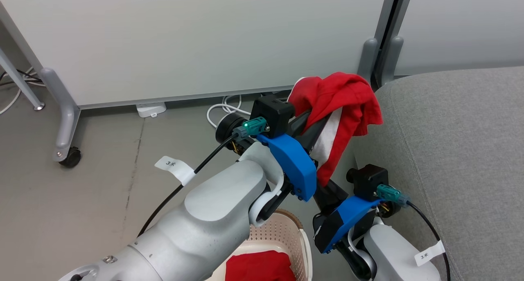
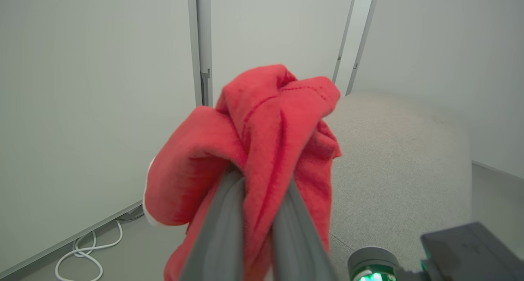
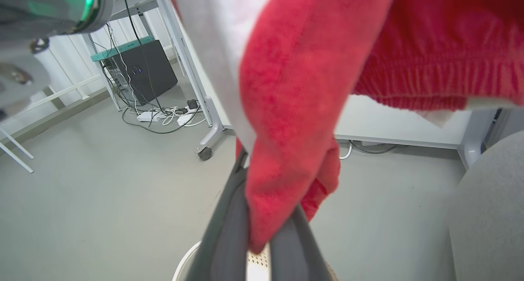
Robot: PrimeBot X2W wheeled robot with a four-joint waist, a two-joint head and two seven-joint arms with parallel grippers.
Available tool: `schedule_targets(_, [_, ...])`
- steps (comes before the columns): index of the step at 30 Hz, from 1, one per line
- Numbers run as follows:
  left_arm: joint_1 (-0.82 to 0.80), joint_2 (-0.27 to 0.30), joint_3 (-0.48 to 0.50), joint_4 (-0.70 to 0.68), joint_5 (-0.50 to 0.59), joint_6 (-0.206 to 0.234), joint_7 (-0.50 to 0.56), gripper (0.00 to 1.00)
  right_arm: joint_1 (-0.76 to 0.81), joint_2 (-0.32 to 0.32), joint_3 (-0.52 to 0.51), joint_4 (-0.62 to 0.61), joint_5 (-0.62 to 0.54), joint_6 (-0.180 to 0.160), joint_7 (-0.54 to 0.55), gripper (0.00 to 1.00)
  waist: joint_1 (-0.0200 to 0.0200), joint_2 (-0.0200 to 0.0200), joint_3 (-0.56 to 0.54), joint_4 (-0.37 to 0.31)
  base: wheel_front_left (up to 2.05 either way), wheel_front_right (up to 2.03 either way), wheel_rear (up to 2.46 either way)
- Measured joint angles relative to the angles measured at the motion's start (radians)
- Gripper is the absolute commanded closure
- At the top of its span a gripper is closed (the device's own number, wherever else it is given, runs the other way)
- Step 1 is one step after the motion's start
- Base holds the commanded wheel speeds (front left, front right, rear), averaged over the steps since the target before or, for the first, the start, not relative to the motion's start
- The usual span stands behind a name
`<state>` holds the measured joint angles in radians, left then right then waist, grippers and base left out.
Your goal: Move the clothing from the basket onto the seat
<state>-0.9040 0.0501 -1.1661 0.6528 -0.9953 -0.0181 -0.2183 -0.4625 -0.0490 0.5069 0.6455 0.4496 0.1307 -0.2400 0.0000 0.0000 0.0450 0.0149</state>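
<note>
At upper middle of the head view, the red and white shirt (image 1: 342, 99) hangs just beside the grey seat (image 1: 450, 150), gripped by both the left hand (image 2: 264, 185) and the right hand (image 3: 266, 219). Another red garment (image 1: 260, 266) lies in the basket (image 1: 286, 232) at the bottom.

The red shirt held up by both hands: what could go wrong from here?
The red shirt hangs beside the seat's edge, not over it, so letting go now would likely drop it on the floor or back in the basket. The left hand and right hand both clamp it; moving them apart could stretch it. Cloth draped over the left fingers might cling.
</note>
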Motion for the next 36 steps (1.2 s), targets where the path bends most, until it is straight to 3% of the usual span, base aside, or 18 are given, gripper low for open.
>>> schedule_targets(15, [-0.019, 0.000, -0.041, 0.045, -0.041, 0.005, -0.021, 1.00, -0.009, 0.000, 0.011, 0.015, -0.009, 0.000, -0.009, 1.00, 0.0000, 0.0000, 0.008, -0.011, 0.00, 0.00, 0.00])
schedule_targets(16, [-0.020, 0.000, -0.043, 0.046, -0.043, 0.006, -0.021, 0.88, -0.009, 0.000, 0.012, 0.015, -0.010, 0.000, -0.009, 1.00, 0.0000, 0.0000, 0.008, -0.011, 0.00, 0.00, 0.00])
schedule_targets(17, [-0.020, 0.000, -0.045, 0.047, -0.045, 0.006, -0.022, 0.64, -0.010, 0.000, 0.013, 0.015, -0.013, 0.000, -0.009, 1.00, 0.0000, 0.0000, 0.008, -0.012, 0.00, 0.00, 0.00])
schedule_targets(19, [-0.021, 0.000, -0.050, 0.049, -0.050, 0.006, -0.023, 0.00, -0.010, 0.000, 0.013, 0.015, -0.016, 0.000, -0.009, 1.00, 0.0000, 0.0000, 0.009, -0.013, 0.00, 0.00, 0.00])
schedule_targets(36, [-0.011, 0.010, -0.040, 0.104, -0.063, -0.001, -0.041, 0.00, -0.009, 0.000, 0.003, 0.011, -0.030, 0.000, -0.009, 1.00, 0.0000, 0.0000, 0.016, -0.039, 0.00, 0.00, 0.00])
